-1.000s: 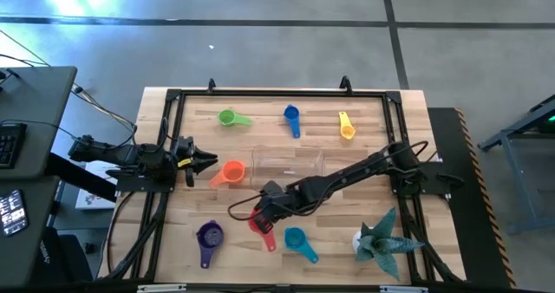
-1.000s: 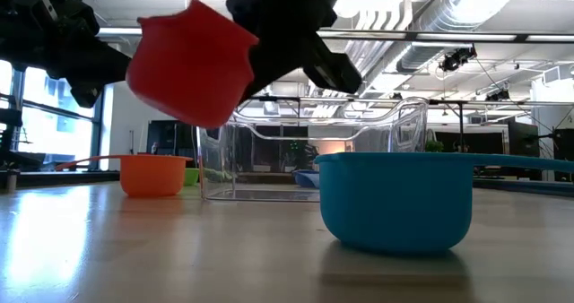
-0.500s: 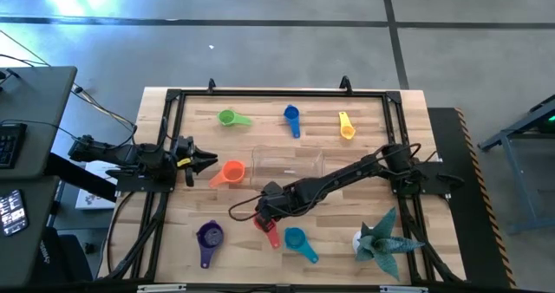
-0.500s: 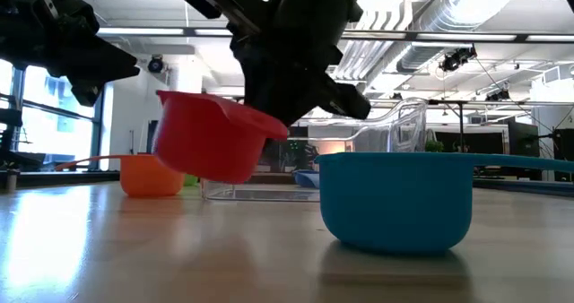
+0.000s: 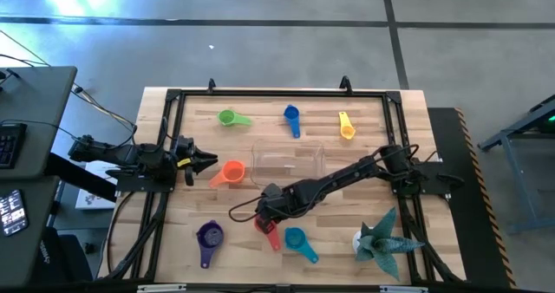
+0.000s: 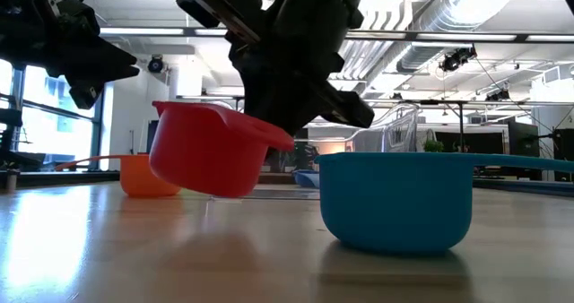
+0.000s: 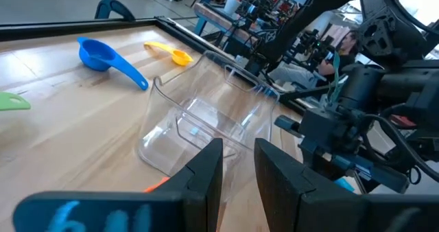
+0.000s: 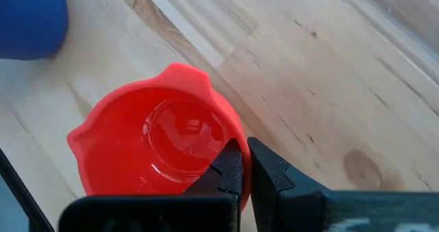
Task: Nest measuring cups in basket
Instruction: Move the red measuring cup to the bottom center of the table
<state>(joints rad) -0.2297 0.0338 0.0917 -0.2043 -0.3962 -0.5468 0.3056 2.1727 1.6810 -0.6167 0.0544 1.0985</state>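
Observation:
My right gripper is shut on the red measuring cup over the table's near middle, just in front of the clear basket. The teal cup sits mouth up to the near right of it, the purple cup to the near left. The orange cup stands beside the basket's left end. Green, blue and yellow cups lie in a row near the far edge. My left gripper waits left of the orange cup, its fingers a narrow gap apart. My right gripper pinches the red cup's rim wall, one finger inside the bowl and the other outside. The fingers come slanting down from above. The cup hangs clear of the table, mouth up and slightly tilted.
A spiky teal-grey potted plant stands at the near right corner. A black frame runs round the wooden tabletop. The teal cup is close to the held red cup. Bare wood lies between the purple and red cups.
My right gripper has turned and come down toward the table. The red cup, earlier tipped with its bottom showing high in the low view, now sits mouth up and lower, just above the wood. The left arm has kept still.

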